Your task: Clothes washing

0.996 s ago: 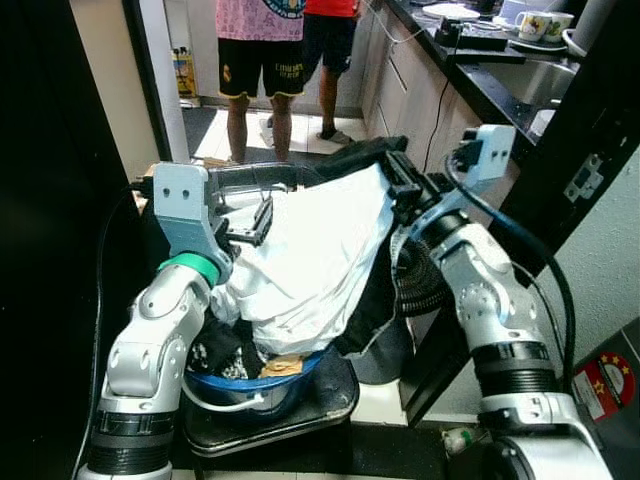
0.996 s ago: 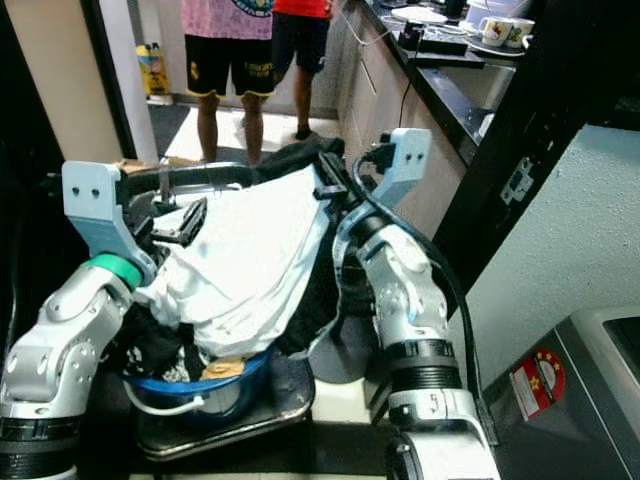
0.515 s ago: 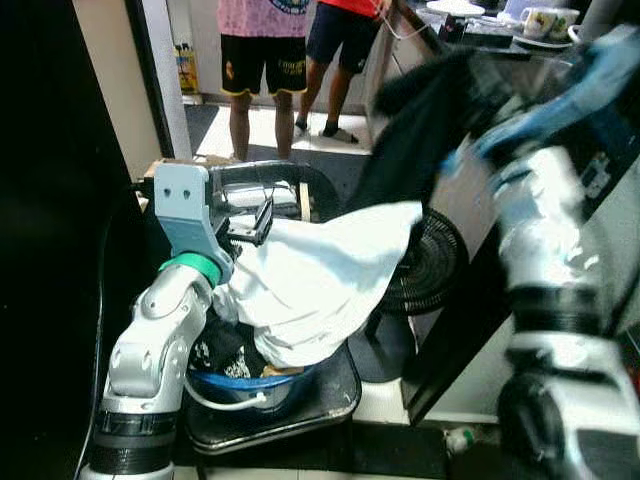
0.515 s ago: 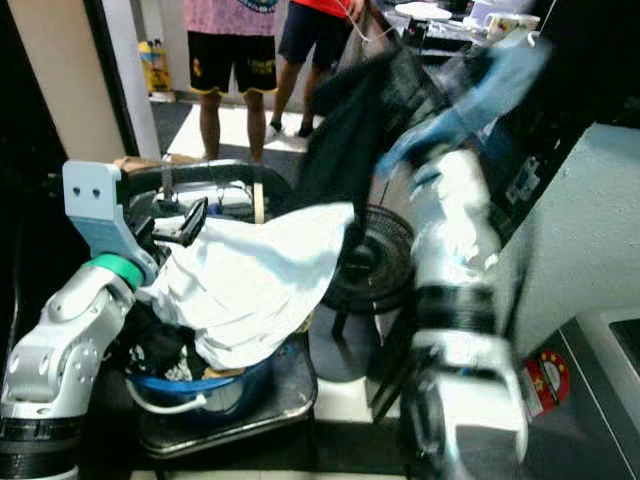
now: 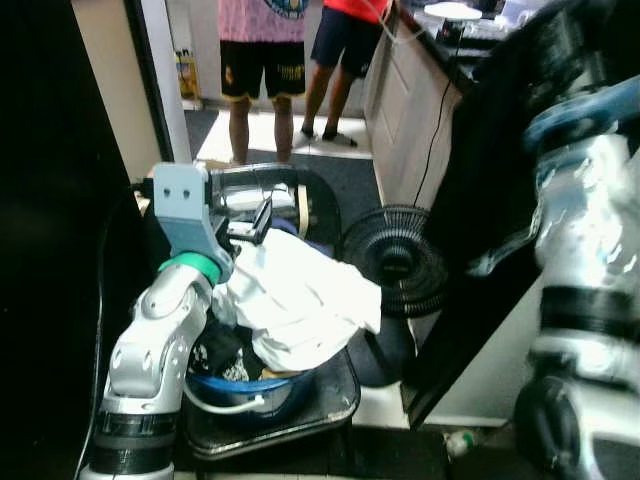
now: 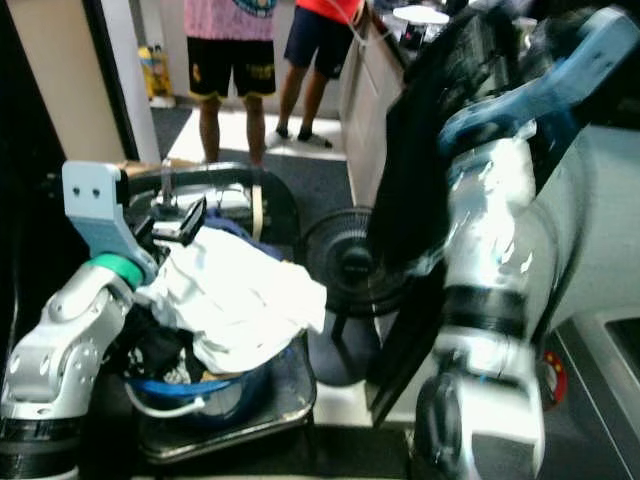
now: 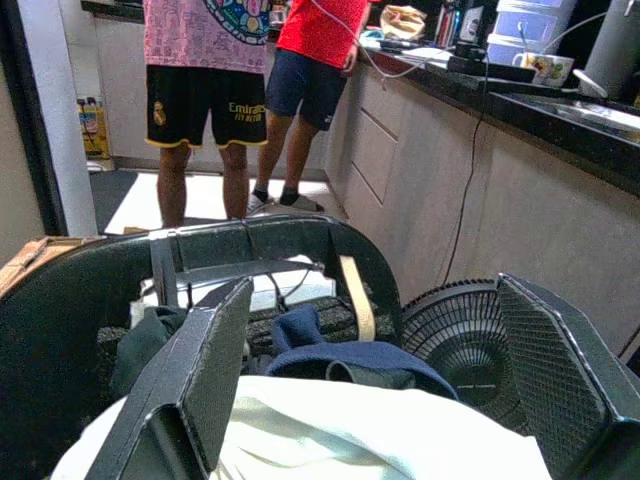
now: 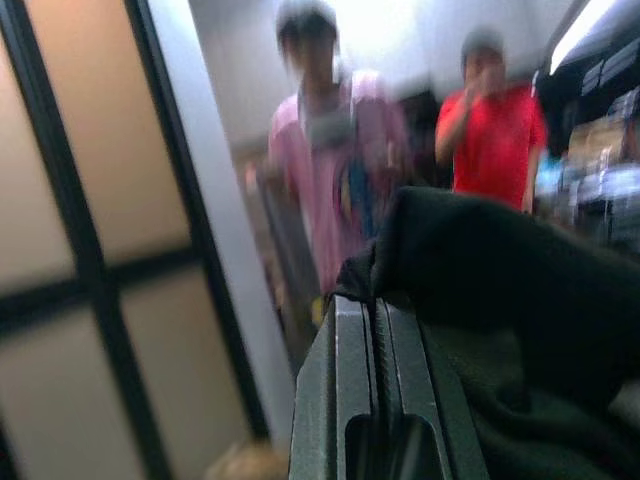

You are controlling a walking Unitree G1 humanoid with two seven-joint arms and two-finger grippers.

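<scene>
Overhead, in the left eye view, the right arm is blurring; a black garment (image 5: 500,150) is hanging from its raised end in a long limp drape, so it is reading as soft, light, and likely to slide unless pinched at a bunched fold. The right claw itself is lost in blur up there. The left claw (image 5: 258,218) is sitting just above a white garment (image 5: 300,310) heaped over a blue basin (image 5: 250,385); darker clothes are showing under the heap. A floor fan (image 5: 395,260) is standing beside the heap, on the side away from the left claw. Two people (image 5: 290,50) are standing well beyond it, cut off at the waist.

Right eye view: same layout; the black cloth is hiding the bench edge behind it.

Left wrist view: the left claw's fingers (image 7: 200,370) are spread wide, holding nothing, white cloth lying directly below them. A navy piece (image 7: 340,355) and a black chair are just ahead. The things on the chair are mostly hidden.

Right wrist view: the right claw's fingers (image 8: 385,400) are pressed together on the black garment, which is bunching right over them. Everything behind is smeared.
</scene>
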